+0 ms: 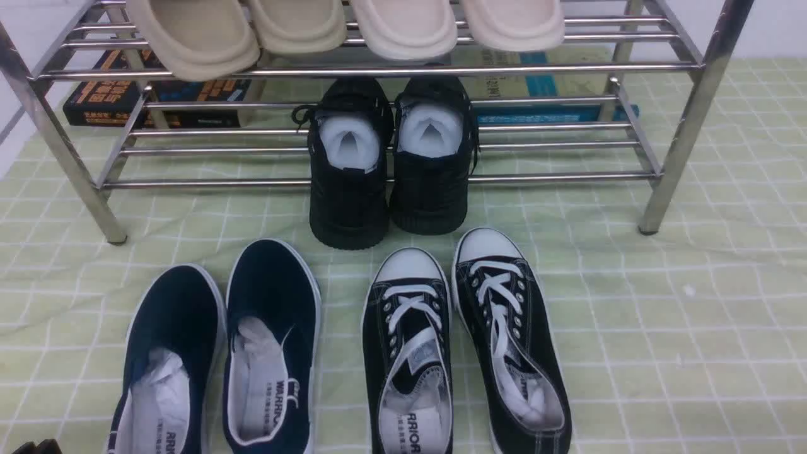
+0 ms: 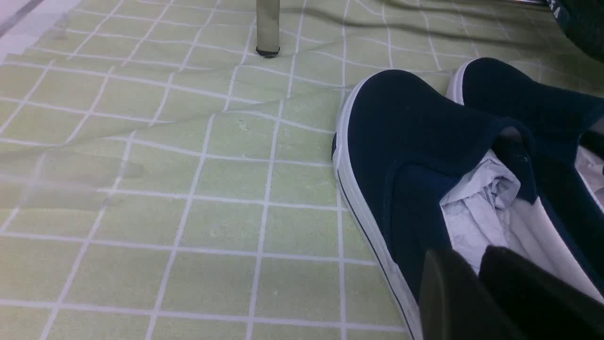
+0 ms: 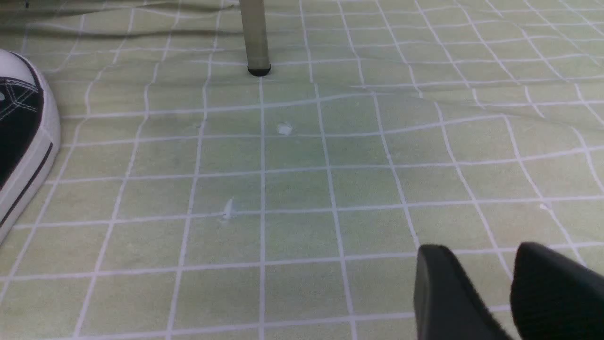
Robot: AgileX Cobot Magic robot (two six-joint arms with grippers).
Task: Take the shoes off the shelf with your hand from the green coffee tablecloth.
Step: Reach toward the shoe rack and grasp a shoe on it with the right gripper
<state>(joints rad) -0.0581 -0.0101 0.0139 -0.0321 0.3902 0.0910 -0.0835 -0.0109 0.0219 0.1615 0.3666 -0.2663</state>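
The widest open room lies on the robot's right. There the pale yellow-green tablecloth with white grid lines [image 1: 693,328] stretches bare from the black canvas sneakers with white laces and toe caps [image 1: 410,328] out to the frame edge. It is slightly wrinkled near the shelf's right front leg [image 1: 682,145].

The two-tier shelf of shiny steel tubes [image 1: 567,67] stands on this cloth. The pair of all-black knit shoes with white paper stuffing [image 1: 350,189] sits mid-width on its lower tier. Their chunky heels stick out past the front rail toward the robot, and there is bare rail on either side.

The right gripper [image 3: 481,250] hangs low over empty cloth. Its jaws are parted by a narrow strip of green, clasping and touching nothing. The toe of a canvas sneaker lies well off to its side.

The left gripper [image 2: 465,264] hovers over the cloth to the left of the navy slip-ons with white soles [image 1: 271,302]. Its black fingers stand so close together in the wrist view that I cannot tell whether they meet, and nothing shows between them.

Both floor pairs lie side by side just in front of the black knit shoes, toes toward the shelf, between the robot and the lower tier. Beige slipper soles [image 1: 195,38] overhang the upper tier directly above. Books [image 1: 101,101] lie flat behind the rails.
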